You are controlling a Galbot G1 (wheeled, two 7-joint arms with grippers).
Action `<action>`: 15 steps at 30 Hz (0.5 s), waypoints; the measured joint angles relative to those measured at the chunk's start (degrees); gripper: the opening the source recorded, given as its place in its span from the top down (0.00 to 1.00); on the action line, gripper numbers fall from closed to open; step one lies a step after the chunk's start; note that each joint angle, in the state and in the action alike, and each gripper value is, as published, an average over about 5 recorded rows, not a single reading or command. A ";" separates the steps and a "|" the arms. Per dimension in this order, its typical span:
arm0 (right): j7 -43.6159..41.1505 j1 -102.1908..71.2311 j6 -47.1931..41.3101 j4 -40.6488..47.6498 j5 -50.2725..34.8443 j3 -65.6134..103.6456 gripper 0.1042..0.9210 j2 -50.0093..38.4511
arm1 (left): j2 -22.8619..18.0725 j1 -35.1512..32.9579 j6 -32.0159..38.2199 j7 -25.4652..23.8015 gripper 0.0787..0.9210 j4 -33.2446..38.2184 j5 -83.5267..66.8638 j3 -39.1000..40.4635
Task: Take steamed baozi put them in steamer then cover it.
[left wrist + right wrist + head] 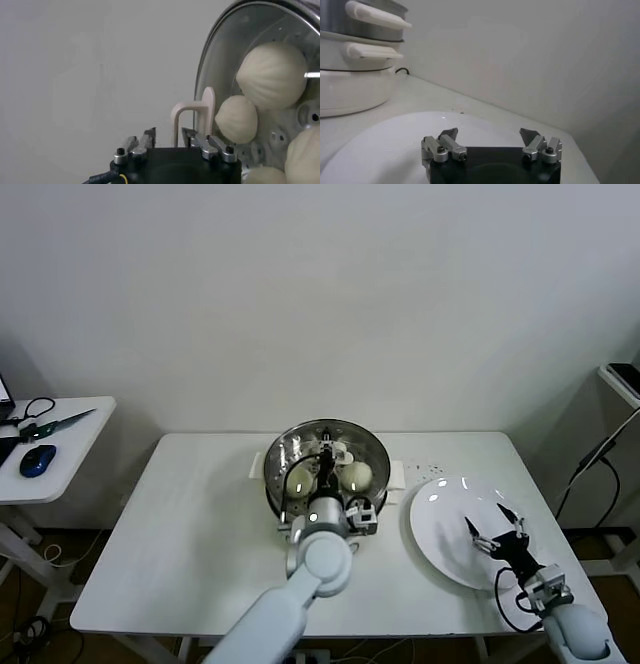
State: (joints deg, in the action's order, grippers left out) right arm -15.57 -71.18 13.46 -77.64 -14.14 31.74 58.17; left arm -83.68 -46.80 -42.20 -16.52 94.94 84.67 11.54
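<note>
The steamer [273,476] stands at the table's back centre with the glass lid [220,55] resting on it. Through the glass I see several off-white baozi [272,75] [358,475] in the steel basket. My left gripper [326,471] [169,132] hovers over the lid's middle. Its jaws are open, one on each side of the lid's white handle [192,107], with a gap showing at one finger. My right gripper [497,529] [490,134] hangs open and holds nothing above the white plate [440,524] [385,145].
The plate lies right of the steamer's white pot base [350,85] and has nothing on it. A side table [70,454] at the far left holds a blue mouse [37,459] and scissors. A shelf [622,379] and a cable stand at the far right.
</note>
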 measured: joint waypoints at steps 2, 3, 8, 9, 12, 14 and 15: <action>0.00 -0.11 -0.40 -0.26 0.00 0.17 0.12 -0.10 | 0.55 -0.35 0.00 -0.28 0.54 1.01 -0.25 0.09; 0.01 -0.19 -0.64 -0.43 0.01 0.25 0.12 -0.15 | 0.87 -0.56 0.00 -0.44 0.51 1.58 -0.38 0.12; 0.16 -0.61 -2.24 -1.36 -0.07 0.63 0.12 -0.23 | 2.67 -1.97 0.01 -1.21 0.32 4.98 -0.99 -0.11; 0.20 -0.64 -2.58 -1.55 -0.06 0.69 0.12 -0.23 | 3.05 -2.34 0.01 -1.35 0.29 5.76 -1.13 -0.22; 0.36 -0.62 -3.56 -2.09 -0.02 0.95 0.12 -0.21 | 4.22 -3.59 0.00 -1.66 0.18 8.41 -1.71 -0.71; 0.50 -0.64 -4.20 -2.48 -0.01 1.21 0.12 -0.17 | 5.13 -4.59 -0.01 -1.70 0.14 10.44 -2.22 -1.17; 0.57 -0.69 -4.54 -2.70 -0.05 1.35 0.12 -0.16 | 5.65 -5.16 -0.01 -1.65 0.13 11.52 -2.53 -1.43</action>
State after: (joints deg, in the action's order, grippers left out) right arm -15.00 -71.87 8.93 -80.34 -14.18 33.09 58.01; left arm -78.03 -51.96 -42.21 -18.18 106.46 82.13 10.11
